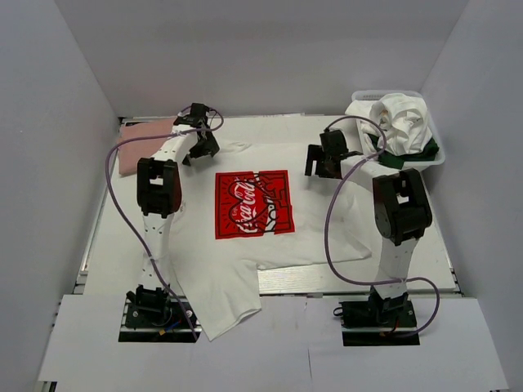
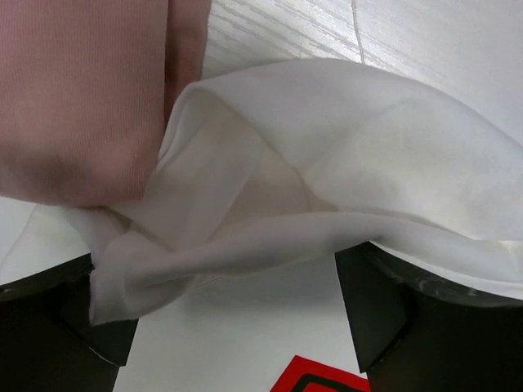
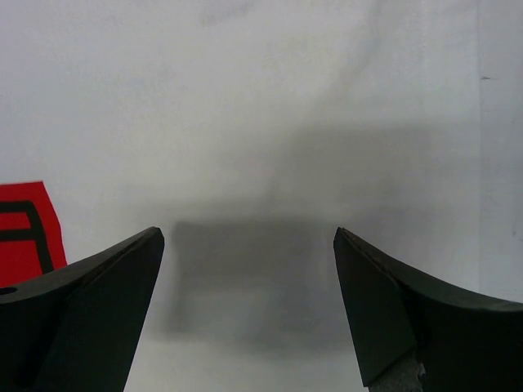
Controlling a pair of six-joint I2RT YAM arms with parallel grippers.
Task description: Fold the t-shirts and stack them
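The large white t-shirt [image 1: 245, 261] with the red Coca-Cola print [image 1: 253, 202] lies spread flat on the table, its lower left part hanging past the near edge. My left gripper [image 1: 201, 149] is at the shirt's far left corner, open. In the left wrist view [image 2: 237, 327] a bunched white sleeve [image 2: 270, 188] lies just ahead of the fingers and drapes over the left one. My right gripper [image 1: 321, 166] hovers open over the shirt's far right part; its wrist view [image 3: 248, 237] shows plain white cloth [image 3: 261, 106] below. A folded salmon-pink shirt [image 1: 145, 140] lies at the far left, also in the left wrist view [image 2: 82, 90].
A white mesh basket [image 1: 433, 159] at the back right holds crumpled white shirts [image 1: 400, 118] and a dark green one [image 1: 409, 159]. White walls close in the table on three sides. The arm bases stand at the near edge.
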